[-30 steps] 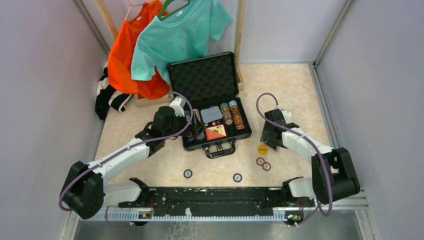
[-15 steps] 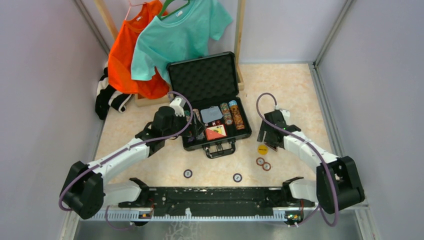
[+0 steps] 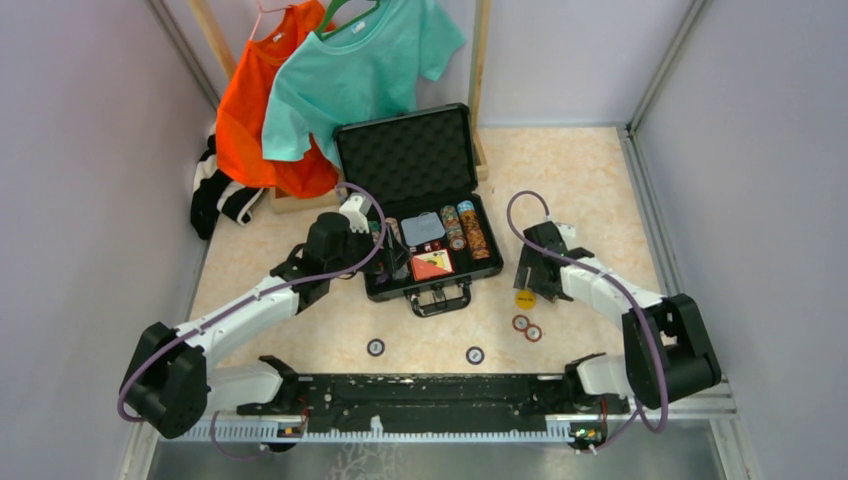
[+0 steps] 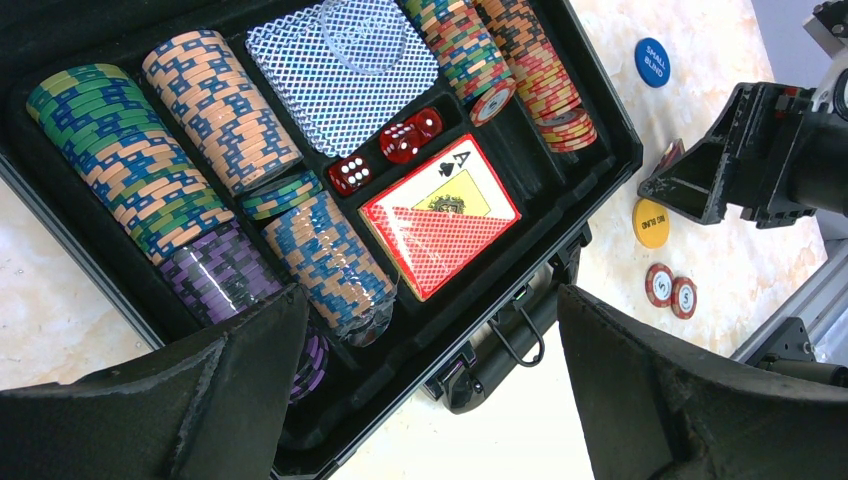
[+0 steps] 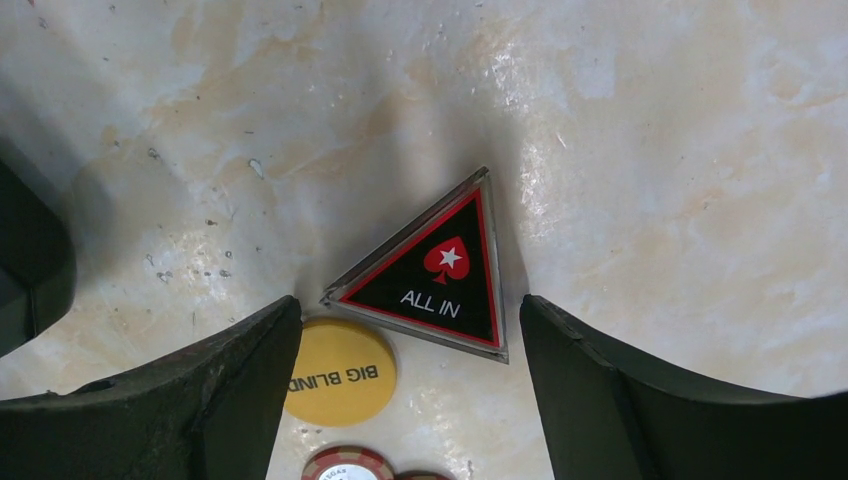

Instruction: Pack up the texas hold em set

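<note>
The black briefcase point(image 3: 497, 262) lies open, with its foam lid point(image 3: 405, 155) standing up. It holds rows of poker chips point(image 4: 120, 170), red dice point(image 4: 400, 150), a red-orange card box point(image 4: 440, 215) and a blue-patterned deck point(image 4: 340, 70). My left gripper point(image 4: 428, 300) hangs open over the case's front left corner, holding nothing. My right gripper point(image 5: 408, 305) is open just above the table, straddling a black "ALL IN" triangle point(image 5: 440, 275). The yellow "BIG BLIND" button point(image 5: 340, 372) lies by its left finger. Two red chips point(image 3: 527, 328) lie nearer me. A blue "SMALL BLIND" button point(image 4: 652, 62) rests beyond the right gripper.
Two loose chips point(image 3: 375, 347) point(image 3: 475, 355) lie near the front rail. An orange shirt point(image 3: 255, 110) and a teal shirt point(image 3: 360, 70) hang on a wooden rack at the back left, with striped cloth point(image 3: 215, 195) below. Walls close in on both sides.
My right gripper has edged over the triangle and yellow button, and its jaws have widened a little. The left arm has not moved.
</note>
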`<state>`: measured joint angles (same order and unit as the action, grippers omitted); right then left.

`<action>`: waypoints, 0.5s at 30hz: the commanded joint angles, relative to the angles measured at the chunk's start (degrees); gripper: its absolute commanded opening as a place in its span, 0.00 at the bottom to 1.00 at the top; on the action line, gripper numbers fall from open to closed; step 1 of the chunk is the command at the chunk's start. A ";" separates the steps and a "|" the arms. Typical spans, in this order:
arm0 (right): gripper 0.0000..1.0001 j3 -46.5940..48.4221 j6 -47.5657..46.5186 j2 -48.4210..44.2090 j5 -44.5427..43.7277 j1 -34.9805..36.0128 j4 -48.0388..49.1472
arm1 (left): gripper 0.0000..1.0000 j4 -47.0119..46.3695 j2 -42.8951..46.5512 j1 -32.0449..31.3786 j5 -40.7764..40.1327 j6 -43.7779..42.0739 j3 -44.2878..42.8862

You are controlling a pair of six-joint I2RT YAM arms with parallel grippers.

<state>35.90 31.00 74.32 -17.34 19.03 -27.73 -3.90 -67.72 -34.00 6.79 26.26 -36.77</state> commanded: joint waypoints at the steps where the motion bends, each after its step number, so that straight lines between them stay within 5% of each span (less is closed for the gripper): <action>1: 0.81 1.85 -0.71 0.86 -2.32 0.40 0.24 | 0.99 -0.76 0.81 -0.19 0.25 -0.42 -0.07; 15: 0.76 2.42 -0.79 2.63 -1.52 0.29 1.73 | 0.99 -0.67 0.65 -0.19 0.34 -0.42 -0.05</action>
<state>36.58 30.61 75.90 -18.15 19.03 -27.31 -3.90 -67.72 -34.00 6.79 26.26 -36.80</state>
